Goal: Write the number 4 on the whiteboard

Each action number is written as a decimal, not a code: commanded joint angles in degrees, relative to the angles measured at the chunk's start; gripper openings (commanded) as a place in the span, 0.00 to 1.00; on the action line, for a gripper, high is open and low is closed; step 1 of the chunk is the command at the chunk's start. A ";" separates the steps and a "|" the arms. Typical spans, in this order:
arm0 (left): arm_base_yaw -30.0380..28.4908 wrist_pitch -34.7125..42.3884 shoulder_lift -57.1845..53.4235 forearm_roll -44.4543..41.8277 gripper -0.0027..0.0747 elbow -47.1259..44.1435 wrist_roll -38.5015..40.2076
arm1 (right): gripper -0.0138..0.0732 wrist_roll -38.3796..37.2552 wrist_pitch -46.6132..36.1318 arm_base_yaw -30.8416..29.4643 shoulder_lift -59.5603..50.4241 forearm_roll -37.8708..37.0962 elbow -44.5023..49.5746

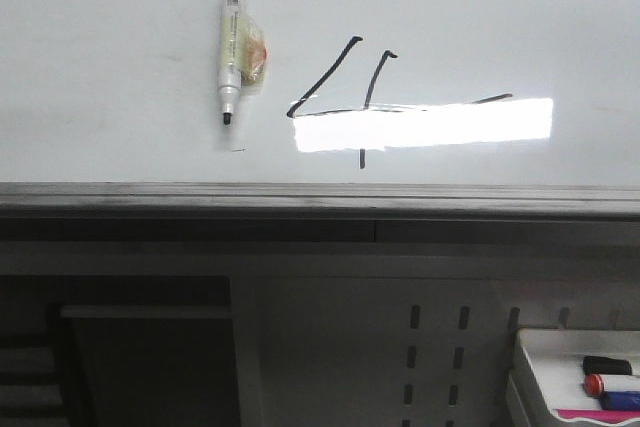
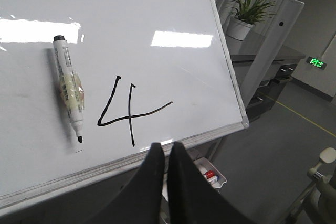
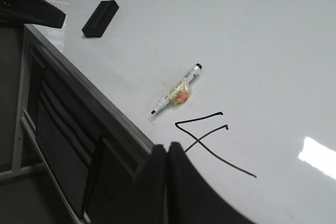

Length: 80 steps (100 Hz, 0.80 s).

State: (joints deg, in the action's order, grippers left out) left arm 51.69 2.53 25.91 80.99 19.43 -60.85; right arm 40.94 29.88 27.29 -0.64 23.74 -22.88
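Note:
The whiteboard lies flat, glossy white with a grey metal edge. The number 4 is drawn on it in thin black lines, partly under a bright light reflection. It also shows in the left wrist view and the right wrist view. A white marker with tape round its body lies uncapped on the board, left of the 4. My left gripper is shut and empty, over the board's near edge. My right gripper is shut and empty, beside the board's edge near the 4.
A black eraser lies on the board farther along. A small white tray with several markers hangs below the board at the right. A grey frame and perforated panel stand under the board's edge.

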 commanded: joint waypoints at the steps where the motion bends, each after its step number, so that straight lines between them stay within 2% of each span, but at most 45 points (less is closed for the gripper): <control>1: 0.49 0.10 0.37 -0.24 0.01 1.44 0.07 | 0.11 0.04 -3.90 -0.34 0.75 0.27 -1.13; 12: 0.49 0.56 0.37 -1.71 0.01 1.44 -1.07 | 0.11 0.04 -3.90 -0.34 0.75 0.27 -1.13; 24: -0.27 6.50 -1.61 -4.83 0.01 0.05 -2.25 | 0.11 0.04 -3.87 -0.34 0.75 0.27 -1.13; 37: -4.15 4.78 -6.31 -22.14 0.01 -4.15 -0.11 | 0.11 0.04 -3.88 -0.34 0.75 0.27 -1.13; 46: -9.45 4.66 -11.04 -36.18 0.01 -7.25 10.60 | 0.11 0.04 -3.88 -0.34 0.75 0.38 -1.13; 50: -12.56 4.63 -13.33 -42.58 0.01 -8.87 17.88 | 0.11 0.04 -3.88 -0.34 0.75 0.38 -1.13; 60: -20.71 2.62 -18.46 -65.93 0.01 -12.29 38.25 | 0.11 0.04 -3.88 -0.34 0.75 0.38 -1.13; 63: -23.73 1.99 -19.73 -70.15 0.01 -13.40 43.78 | 0.11 0.04 -3.88 -0.34 0.75 0.38 -1.13; 67: -26.75 1.69 -21.40 -72.70 0.01 -14.54 46.90 | 0.11 0.04 -3.88 -0.34 0.75 0.38 -1.13; 80: -36.41 0.54 -24.83 -72.09 0.01 -18.34 50.02 | 0.11 0.04 -3.88 -0.34 0.75 0.38 -1.13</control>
State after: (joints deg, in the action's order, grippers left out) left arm 20.30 0.38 2.11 11.01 1.36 -15.84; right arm 40.94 29.88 27.29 -0.64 23.74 -22.88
